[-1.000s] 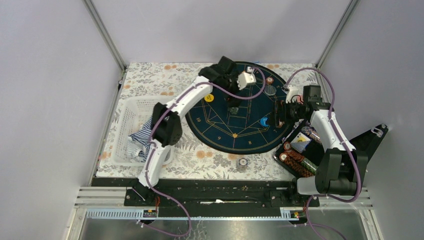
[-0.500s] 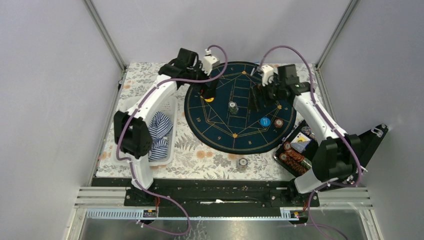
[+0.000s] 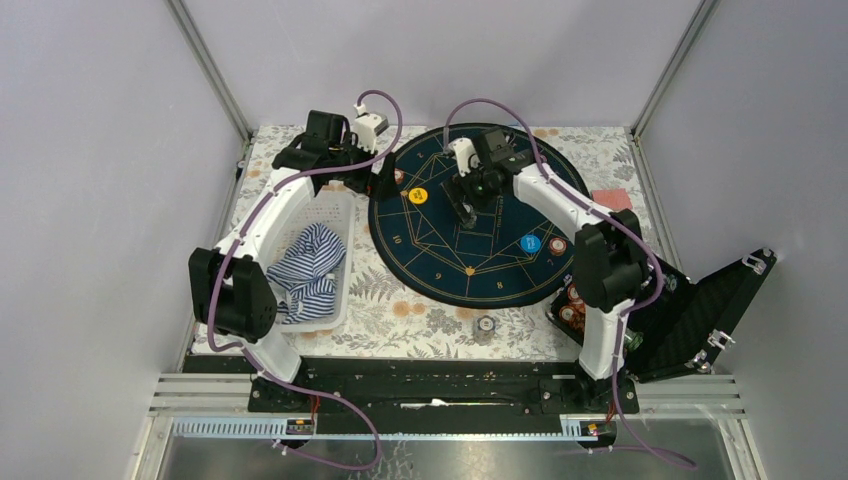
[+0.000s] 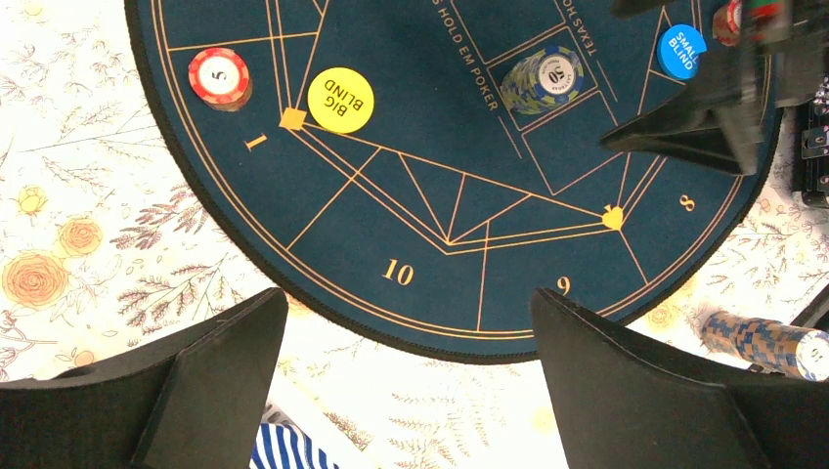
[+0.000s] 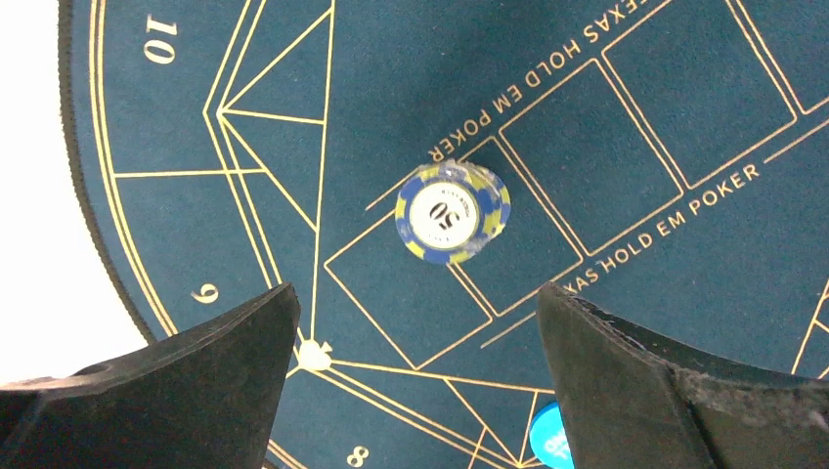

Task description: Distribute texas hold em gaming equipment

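Grey walls [image 3: 100, 200] enclose a floral tabletop [image 3: 420, 320] bearing a poker mat [image 3: 440, 265]; left tool [image 4: 406, 298] and right tool [image 5: 415, 293] gape empty.

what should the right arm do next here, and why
Probably ease the right gripper forward and down over the 50 chip stack, then close. Its jaws are open and empty, and the stack stands alone on the mat, just ahead of the gap between them.
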`<state>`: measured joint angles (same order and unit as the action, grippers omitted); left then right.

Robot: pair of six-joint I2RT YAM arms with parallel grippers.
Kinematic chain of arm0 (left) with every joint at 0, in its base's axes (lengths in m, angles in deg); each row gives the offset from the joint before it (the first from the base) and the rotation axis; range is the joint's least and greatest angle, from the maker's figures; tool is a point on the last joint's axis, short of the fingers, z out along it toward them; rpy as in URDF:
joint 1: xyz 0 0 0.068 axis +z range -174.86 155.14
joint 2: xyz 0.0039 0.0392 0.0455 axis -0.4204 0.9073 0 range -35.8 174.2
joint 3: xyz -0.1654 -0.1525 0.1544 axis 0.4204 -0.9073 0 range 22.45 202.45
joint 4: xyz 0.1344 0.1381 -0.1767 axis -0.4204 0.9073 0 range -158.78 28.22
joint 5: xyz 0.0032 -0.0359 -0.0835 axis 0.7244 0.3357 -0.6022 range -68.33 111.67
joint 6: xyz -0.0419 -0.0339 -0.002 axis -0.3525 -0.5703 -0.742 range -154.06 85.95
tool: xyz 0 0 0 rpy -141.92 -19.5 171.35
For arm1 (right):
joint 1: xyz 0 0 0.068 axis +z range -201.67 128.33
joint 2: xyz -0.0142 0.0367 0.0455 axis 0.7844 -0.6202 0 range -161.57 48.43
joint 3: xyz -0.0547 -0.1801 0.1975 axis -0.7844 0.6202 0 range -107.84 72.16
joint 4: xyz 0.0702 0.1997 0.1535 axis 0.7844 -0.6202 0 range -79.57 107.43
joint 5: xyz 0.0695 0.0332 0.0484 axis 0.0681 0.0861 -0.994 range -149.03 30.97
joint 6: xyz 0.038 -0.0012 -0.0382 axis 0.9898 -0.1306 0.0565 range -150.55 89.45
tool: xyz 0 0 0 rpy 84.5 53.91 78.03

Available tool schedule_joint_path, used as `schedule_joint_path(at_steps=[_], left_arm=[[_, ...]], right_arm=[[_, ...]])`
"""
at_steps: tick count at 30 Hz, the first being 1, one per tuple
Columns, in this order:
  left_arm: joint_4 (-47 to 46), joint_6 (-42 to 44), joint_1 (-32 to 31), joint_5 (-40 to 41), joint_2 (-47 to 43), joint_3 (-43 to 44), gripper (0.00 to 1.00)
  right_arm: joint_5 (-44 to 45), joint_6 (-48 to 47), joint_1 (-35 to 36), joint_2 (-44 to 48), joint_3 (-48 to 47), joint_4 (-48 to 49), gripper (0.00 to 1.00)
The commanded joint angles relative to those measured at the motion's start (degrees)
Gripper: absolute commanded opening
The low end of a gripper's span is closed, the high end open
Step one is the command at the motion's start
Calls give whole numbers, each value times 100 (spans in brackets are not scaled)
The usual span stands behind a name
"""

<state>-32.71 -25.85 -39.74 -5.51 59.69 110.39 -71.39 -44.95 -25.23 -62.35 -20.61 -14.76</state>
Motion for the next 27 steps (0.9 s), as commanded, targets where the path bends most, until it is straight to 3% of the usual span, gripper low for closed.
schedule_joint_path(at_steps=[1,14,27], left_arm=[[-299,-111,15,-67,-248,-40,99],[-233,-175,29,-120,-21,187,99],[-172,-120,54,-135,54,293,99]], right_arm=[[554,31,168,-325,-561,57,96],[736,42,286,-1015,-935,-107,83],[887,-62,317,-1049,-1010,-219,51]])
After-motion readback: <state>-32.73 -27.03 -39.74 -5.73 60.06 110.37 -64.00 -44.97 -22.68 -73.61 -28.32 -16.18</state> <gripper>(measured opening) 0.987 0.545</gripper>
